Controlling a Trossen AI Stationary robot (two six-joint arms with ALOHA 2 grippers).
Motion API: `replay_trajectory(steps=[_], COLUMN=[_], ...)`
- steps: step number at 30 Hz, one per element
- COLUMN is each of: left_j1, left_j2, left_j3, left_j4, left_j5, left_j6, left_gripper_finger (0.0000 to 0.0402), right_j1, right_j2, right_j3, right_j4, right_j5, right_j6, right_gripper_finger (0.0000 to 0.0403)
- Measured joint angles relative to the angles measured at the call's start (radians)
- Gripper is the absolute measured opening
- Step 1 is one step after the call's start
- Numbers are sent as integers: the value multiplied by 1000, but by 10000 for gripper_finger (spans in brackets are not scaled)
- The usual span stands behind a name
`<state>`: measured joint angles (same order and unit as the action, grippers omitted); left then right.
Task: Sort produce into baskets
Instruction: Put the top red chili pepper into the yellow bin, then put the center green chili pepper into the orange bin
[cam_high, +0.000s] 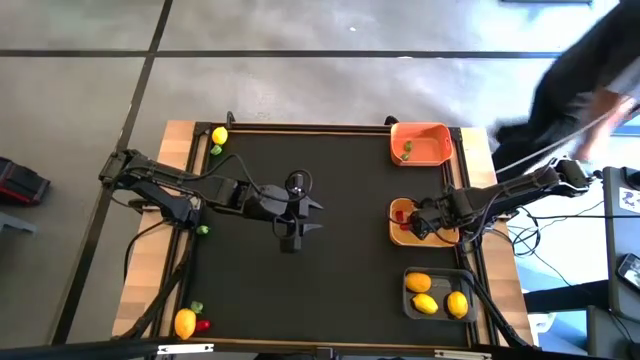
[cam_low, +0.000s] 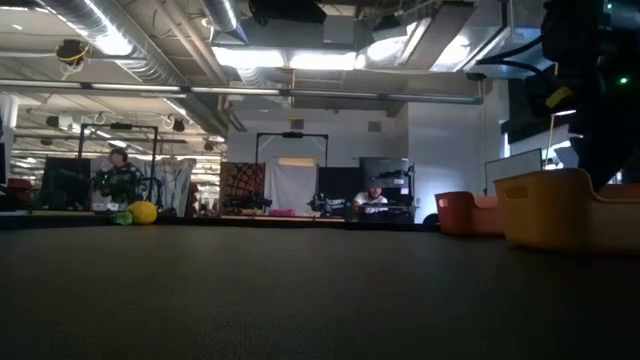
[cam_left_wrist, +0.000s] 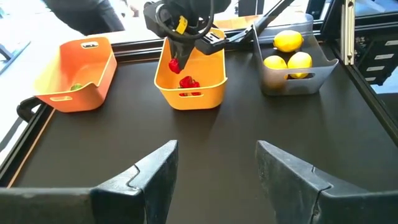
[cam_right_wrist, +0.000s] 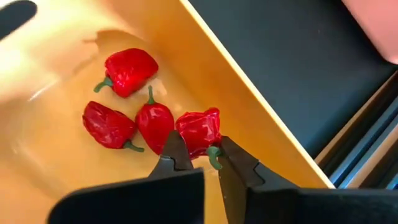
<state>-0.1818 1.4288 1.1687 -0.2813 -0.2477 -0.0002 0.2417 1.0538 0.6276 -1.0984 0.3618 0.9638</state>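
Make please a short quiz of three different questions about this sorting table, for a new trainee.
1. True or false: the dark grey plastic basket holds three yellow oval lemons.
2. Which basket is the right gripper above? A) bright orange plastic basket B) yellow-tan plastic basket C) dark grey one.
3. Fill in: the right gripper pinches a small red pepper by its green ____.

Key: 1 true; 2 B; 3 stem. The left gripper waits open over the black table mat.

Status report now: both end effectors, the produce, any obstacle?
Right end effector shut on red pepper over yellow basket. Left end effector open, mid-table. Nothing blocking.
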Motion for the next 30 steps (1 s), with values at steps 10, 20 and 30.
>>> replay_trajectory(steps=[10,20,30], left_j1=[0,0,0], left_j2=[0,0,0], left_j3=[0,0,0], left_j4=[0,0,22], left_j5=[0,1,1], left_j6=[0,0,39], left_gripper_finger=[210,210,210], right_j1=[0,2,128], right_j2=[0,-6,-3], right_j3=[-13,65,137], right_j4=[57,49,384], right_j5=[3,38,149], right_j6=[2,-63,-236], right_gripper_finger=[111,194,191])
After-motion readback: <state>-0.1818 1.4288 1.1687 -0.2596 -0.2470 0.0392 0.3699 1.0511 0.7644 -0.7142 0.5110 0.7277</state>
